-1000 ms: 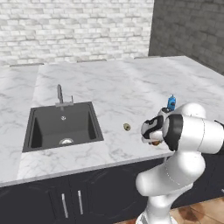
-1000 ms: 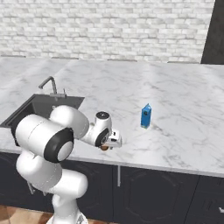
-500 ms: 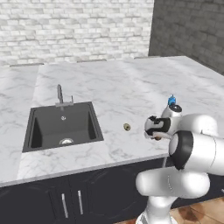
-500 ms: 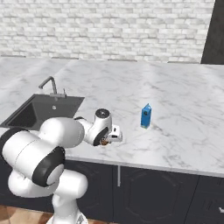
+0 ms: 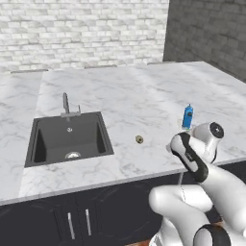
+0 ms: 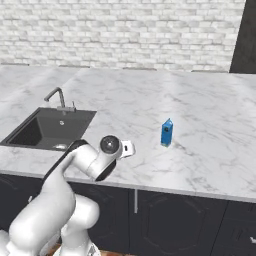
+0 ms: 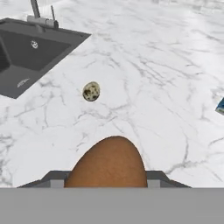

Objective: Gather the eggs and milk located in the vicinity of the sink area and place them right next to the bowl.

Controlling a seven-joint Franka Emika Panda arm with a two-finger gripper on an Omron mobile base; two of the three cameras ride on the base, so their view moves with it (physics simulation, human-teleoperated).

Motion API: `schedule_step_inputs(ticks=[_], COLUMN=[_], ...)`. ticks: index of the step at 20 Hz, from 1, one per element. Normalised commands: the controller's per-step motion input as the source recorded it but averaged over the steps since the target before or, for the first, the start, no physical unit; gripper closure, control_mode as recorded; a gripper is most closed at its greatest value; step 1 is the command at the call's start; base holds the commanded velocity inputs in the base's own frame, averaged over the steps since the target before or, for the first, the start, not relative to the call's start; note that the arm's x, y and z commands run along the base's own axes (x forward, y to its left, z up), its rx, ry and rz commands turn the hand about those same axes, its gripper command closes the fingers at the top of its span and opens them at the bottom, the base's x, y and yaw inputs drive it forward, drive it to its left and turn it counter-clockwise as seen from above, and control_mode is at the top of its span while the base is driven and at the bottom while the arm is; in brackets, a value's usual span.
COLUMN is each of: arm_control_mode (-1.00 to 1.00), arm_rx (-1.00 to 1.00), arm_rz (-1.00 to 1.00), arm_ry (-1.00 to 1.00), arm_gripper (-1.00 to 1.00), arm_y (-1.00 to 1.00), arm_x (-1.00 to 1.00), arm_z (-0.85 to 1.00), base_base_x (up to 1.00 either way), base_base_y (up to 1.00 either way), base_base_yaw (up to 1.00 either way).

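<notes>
From the left base view, I see the dark sink [image 5: 69, 137] set into the marble desk [image 5: 134, 91], its faucet [image 5: 66, 103] at the back rim. The pale speckled egg [image 5: 139, 139] lies on the desk to the right of the basin, apart from it. The milk [image 5: 188, 116] stands upright further right, close behind my arm's wrist. The arm folds over the front edge of the desk here, and I cannot make out the gripper itself from this side. I can find no bowl in this view.

From the right base view, the milk [image 6: 167, 132] stands alone on open marble, well apart from the sink [image 6: 47, 127]. My arm's wrist sits low at the desk's front edge, between the basin and the carton, hiding whatever the hand carries.

In the hand view, the reddish-brown egg [image 7: 109, 164] rises large between the two dark finger tips of the gripper [image 7: 107, 177], which are clamped against its sides, so I take the gripper to be grasping this egg. Beyond it on the marble lies the speckled egg [image 7: 91, 91], with the sink [image 7: 30, 50] off at the upper left and a blue corner of the milk [image 7: 221, 105] at the right edge.

My judgement: I am on the first egg, held and ready to carry. The next move calls for finding the bowl, which I cannot see, probably by swinging or driving, then setting the egg down gently just beside it so it does not roll. The speckled egg and the milk are not yet gathered.
</notes>
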Motion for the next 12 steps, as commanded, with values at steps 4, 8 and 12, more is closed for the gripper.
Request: schedule_step_inputs(ticks=[4, 8, 12], arm_control_mode=[-1.00, -1.00, 1.00], arm_rx=[-0.07, -0.02, 0.00], arm_rz=[0.10, 0.03, 0.00], arm_ry=[-0.32, -0.11, 0.00], arm_gripper=[1.00, 1.00, 1.00], arm_y=[0.13, 0.03, 0.00], arm_x=[-0.61, -0.18, 0.00], arm_z=[0.24, 0.04, 0.00], base_base_x=[0.00, 0.00, -0.01], base_base_y=[0.00, 0.00, 0.00], base_base_yaw=[0.00, 0.00, 0.01])
